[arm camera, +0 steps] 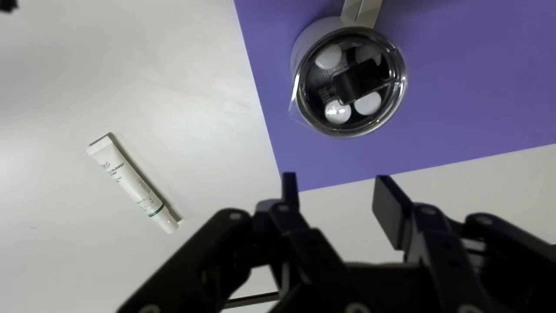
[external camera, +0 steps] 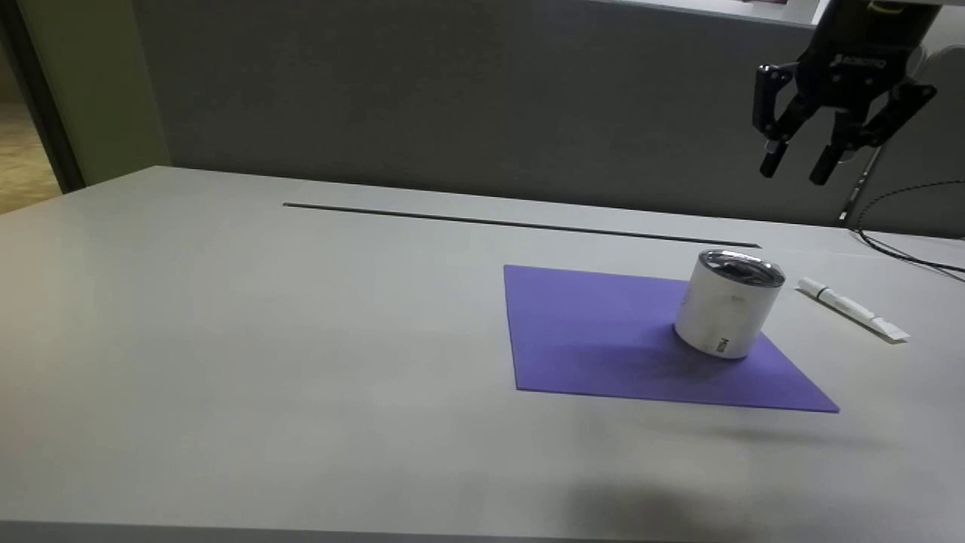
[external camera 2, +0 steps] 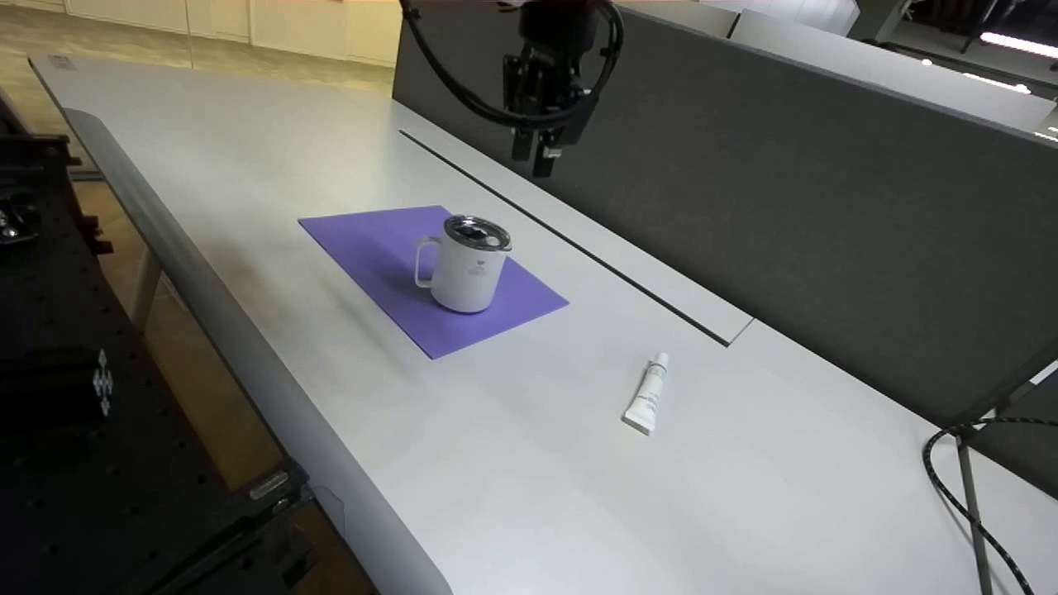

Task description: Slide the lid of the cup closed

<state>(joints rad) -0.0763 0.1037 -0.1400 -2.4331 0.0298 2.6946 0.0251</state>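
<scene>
One white cup (external camera: pixel 724 318) stands upright on a purple mat (external camera: pixel 580 324), and the mat lies flat on a white table (external camera: pixel 301 339). The lid (external camera 2: pixel 477 232) is on top of the cup, round and shiny, with a dark middle. In the wrist view, a black tab (arm camera: pixel 358 81) shows in the middle of the lid, with pale round spots (arm camera: pixel 338 112) near it. I cannot tell if the spots are part of the lid or just light shining on it. I also cannot tell if the lid is slid open or slid closed. The cup has a handle (arm camera: pixel 368 12) on one side and a small dark mark (external camera: pixel 721 345) near the bottom.

The black gripper (external camera: pixel 799 162) hangs in the air, higher than the cup and well apart from it. Its two fingers (arm camera: pixel 290 189) are spread, with a gap between them.

A white tube (arm camera: pixel 130 180) lies on the table beside the mat, and both exterior views show it apart from the mat. A long dark line (external camera: pixel 520 225) runs along the table between the mat and a grey wall (external camera: pixel 452 98). A black cord (external camera 2: pixel 928 464) bends along the table near the wall.
</scene>
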